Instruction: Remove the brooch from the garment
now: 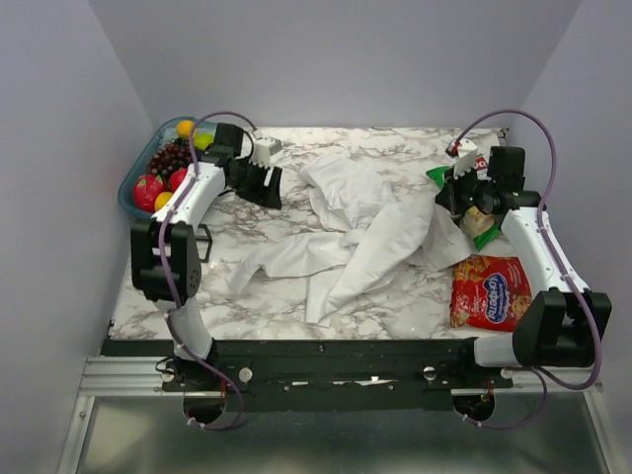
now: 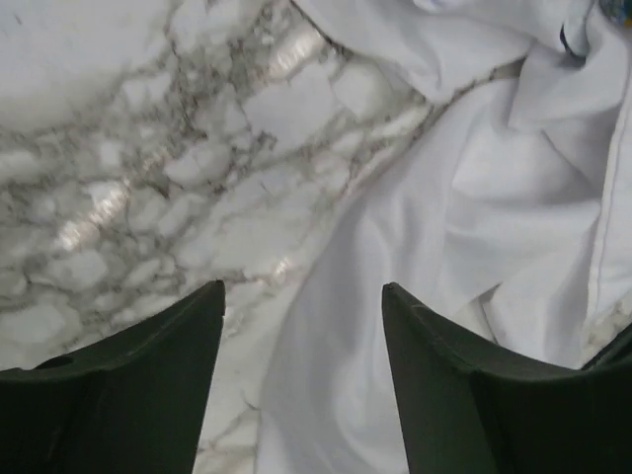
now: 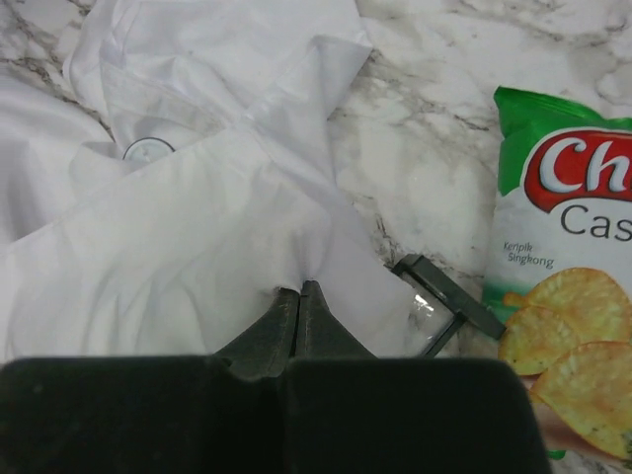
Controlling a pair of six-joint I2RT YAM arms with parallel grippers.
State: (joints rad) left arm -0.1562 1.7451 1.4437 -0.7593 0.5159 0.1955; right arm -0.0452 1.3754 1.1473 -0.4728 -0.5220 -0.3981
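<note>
**Right end effector (image 3: 299, 289) pinches the white shirt (image 3: 188, 247), brooch (image 3: 148, 150) up and to its left**

In the right wrist view the two fingers are clenched together on a bunched fold of the shirt. The brooch shows as a small round disc with a darker rim, half tucked under a fold. It lies apart from the fingertips, toward the upper left of that view. A small black square frame (image 3: 446, 296) lies just beside the fingers on the right, and a green chips bag (image 3: 563, 247) lies beyond it.

The left end effector (image 2: 302, 288) is released, its fingers spread wide above the marble surface (image 2: 148, 148) and the shirt's edge. It grasps nothing.

From above, the shirt sprawls across the middle of the surface with one end effector at each side. I cannot make out the brooch in this view. A red snack bag (image 1: 491, 291) lies at the right and a fruit basket (image 1: 163, 173) at the far left corner.
</note>
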